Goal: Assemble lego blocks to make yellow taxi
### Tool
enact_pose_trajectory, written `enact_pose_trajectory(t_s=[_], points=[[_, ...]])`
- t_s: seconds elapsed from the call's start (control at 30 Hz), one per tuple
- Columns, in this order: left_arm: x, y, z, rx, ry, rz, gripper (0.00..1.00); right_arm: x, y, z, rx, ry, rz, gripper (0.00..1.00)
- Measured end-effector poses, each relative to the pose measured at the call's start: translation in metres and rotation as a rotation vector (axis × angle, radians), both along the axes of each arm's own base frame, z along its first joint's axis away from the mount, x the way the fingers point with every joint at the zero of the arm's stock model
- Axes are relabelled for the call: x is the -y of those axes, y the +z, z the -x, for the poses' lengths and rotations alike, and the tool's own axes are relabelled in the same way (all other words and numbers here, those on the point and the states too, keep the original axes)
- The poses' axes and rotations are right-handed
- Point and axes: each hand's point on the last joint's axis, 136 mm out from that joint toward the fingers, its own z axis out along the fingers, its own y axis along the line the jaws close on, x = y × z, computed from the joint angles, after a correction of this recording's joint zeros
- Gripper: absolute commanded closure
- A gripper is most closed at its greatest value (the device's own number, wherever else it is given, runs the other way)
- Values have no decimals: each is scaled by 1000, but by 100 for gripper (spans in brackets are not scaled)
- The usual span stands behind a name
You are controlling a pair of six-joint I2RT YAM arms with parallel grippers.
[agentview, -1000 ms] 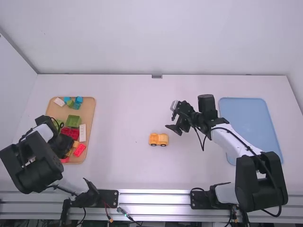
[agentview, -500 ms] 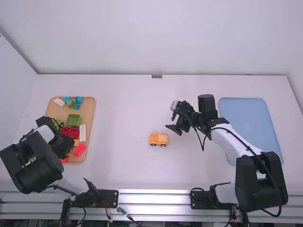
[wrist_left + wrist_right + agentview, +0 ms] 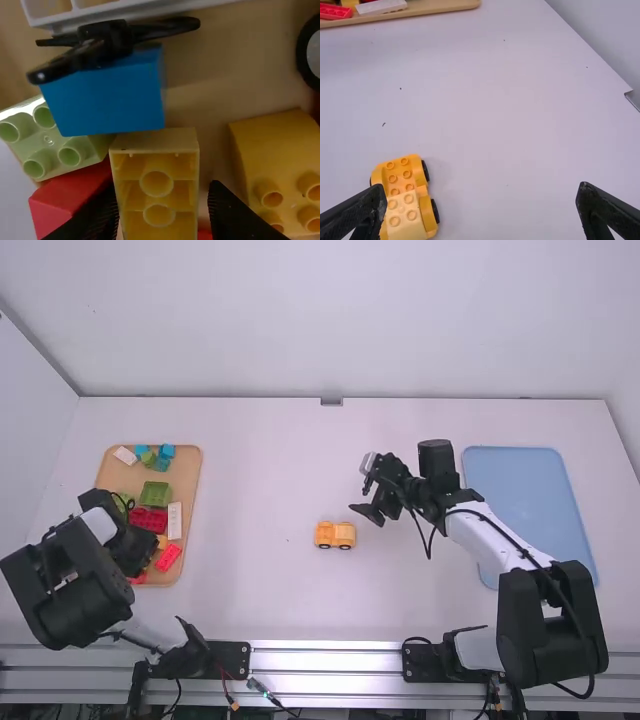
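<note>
Since the jaws of the left gripper [image 3: 161, 191] stand apart astride the pale yellow block [image 3: 155, 142], in the near part of the wooden tray [image 3: 190, 482], nothing looks clamped there yet. The block should be light, stiff plastic, slick enough to twist if pinched off centre; the long side walls offer the best hold. Its hollow underside faces the left wrist camera, its long axis runs out from between the fingers, and it would probably need turning over to seat on studs.

Farther out, the part-built orange taxi [image 3: 335, 535] sits upright on the bench [image 3: 260, 590], its long axis running left to right, the taller, paler end to the right; which end is the front I cannot tell. It may roll on its wheels, so a low grip on the body suits.

Just beyond it, the right gripper's [image 3: 481, 187] jaws are wide apart and empty.
</note>
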Motion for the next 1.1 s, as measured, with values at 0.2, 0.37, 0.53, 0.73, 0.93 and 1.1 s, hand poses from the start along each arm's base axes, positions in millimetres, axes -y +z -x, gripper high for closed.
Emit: enact_pose_trajectory(t_s=[0.2,0.37,0.53,0.73,0.93,1.1], points=[[0,0,0,0,-3,-1,70,0,0,0,0,1,1,1],[1,0,1,-3,-3,2,79,0,0,0,2,2,1,1],[3,9,4,-37,-3,31,98,0,0,0,1,1,0,1],[-11,45,-28,39,-30,29,98,-2,11,-10,4,-46,-50,1],[-12,72,-73,190,-176,-17,98,-9,27,-17,-41,-92,-154,1],[45,115,-124,528,-484,-119,99,-14,47,-24,-101,-139,-271,1]])
